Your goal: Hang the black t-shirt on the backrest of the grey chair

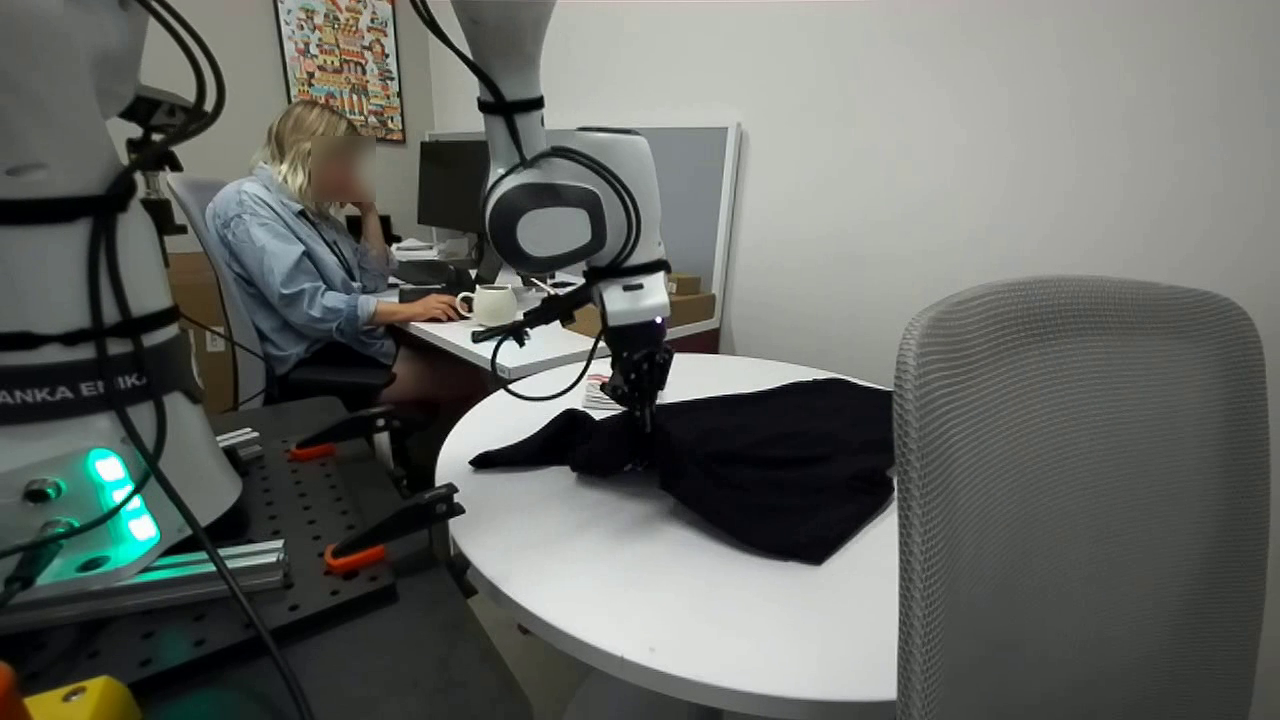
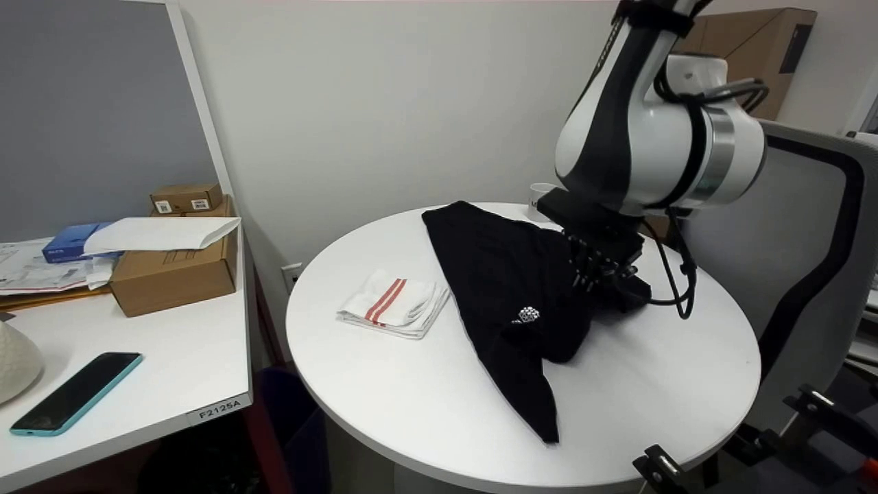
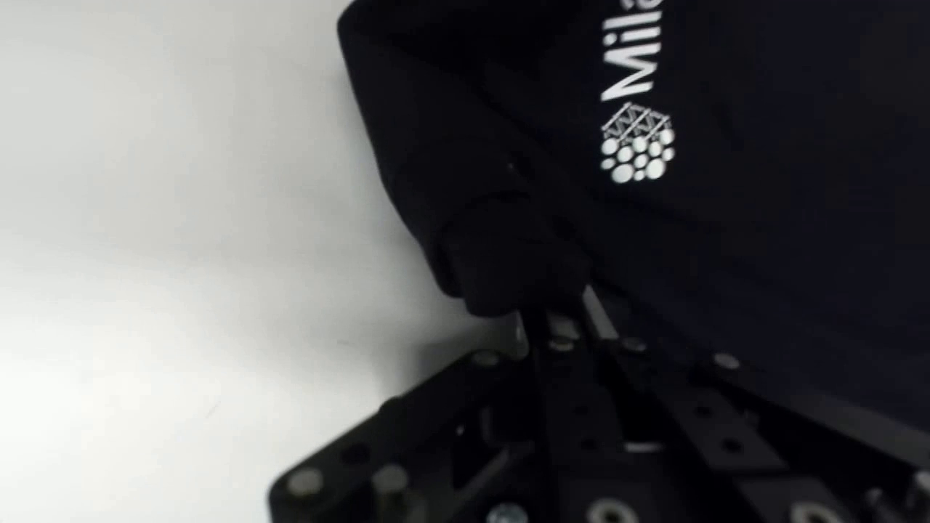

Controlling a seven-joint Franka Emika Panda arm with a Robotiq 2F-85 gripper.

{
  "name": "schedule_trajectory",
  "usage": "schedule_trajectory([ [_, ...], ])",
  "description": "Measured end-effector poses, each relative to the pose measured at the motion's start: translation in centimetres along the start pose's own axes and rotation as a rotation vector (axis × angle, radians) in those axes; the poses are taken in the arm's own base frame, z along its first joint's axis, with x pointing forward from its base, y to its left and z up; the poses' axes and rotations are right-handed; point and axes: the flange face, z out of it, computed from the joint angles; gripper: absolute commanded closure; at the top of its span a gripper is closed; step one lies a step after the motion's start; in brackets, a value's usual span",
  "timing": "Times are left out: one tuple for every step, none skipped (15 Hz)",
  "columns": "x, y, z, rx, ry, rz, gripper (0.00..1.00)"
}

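In an exterior view the Robotiq gripper is nose-down in the black t-shirt, which sprawls to its right across the smooth round table, with a tapered bit poking out left. The grey chair is to its right too, closer to the camera: tall mesh back, ribbed weave, rounded corners.

In an exterior view with a red-striped dish towel off to the gripper's left, the gripper sits between most of the cloth and that chair. The shirt's long axis slants past on its left, so the bulk will probably trail behind on a carry chairward.

In the wrist view it looks clamped on a bunched fold at its tips. Limp, matte fabric, white Mila print ahead and right. Lifting seems next, tbh.
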Motion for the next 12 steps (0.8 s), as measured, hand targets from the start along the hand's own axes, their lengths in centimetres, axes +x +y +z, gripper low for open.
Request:
schedule_trajectory([
  [-0.8, -1.0, -1.6, 0.017, -0.001, -0.026, 0.99],
  [-1.7, -1.9, -3.4, 0.037, -0.002, -0.051, 0.99],
  [-2.5, -2.8, -5.2, 0.054, -0.002, -0.076, 0.99],
  [-3.2, -3.6, -7.1, 0.072, 0.0, -0.097, 0.99],
  [-3.7, -4.3, -8.9, 0.088, 0.004, -0.114, 0.99],
  [-4.0, -4.8, -10.8, 0.102, 0.011, -0.131, 0.99],
  [-4.0, -5.3, -12.5, 0.11, 0.022, -0.147, 0.99],
  [-3.8, -5.7, -14.4, 0.115, 0.037, -0.158, 0.99],
  [-3.6, -6.1, -16.2, 0.115, 0.056, -0.166, 0.99],
  [-3.3, -6.5, -18.3, 0.11, 0.075, -0.17, 0.99],
  [-3.0, -7.0, -20.5, 0.102, 0.088, -0.173, 0.99],
  [-2.6, -7.7, -23.0, 0.097, 0.099, -0.172, 0.99],
])
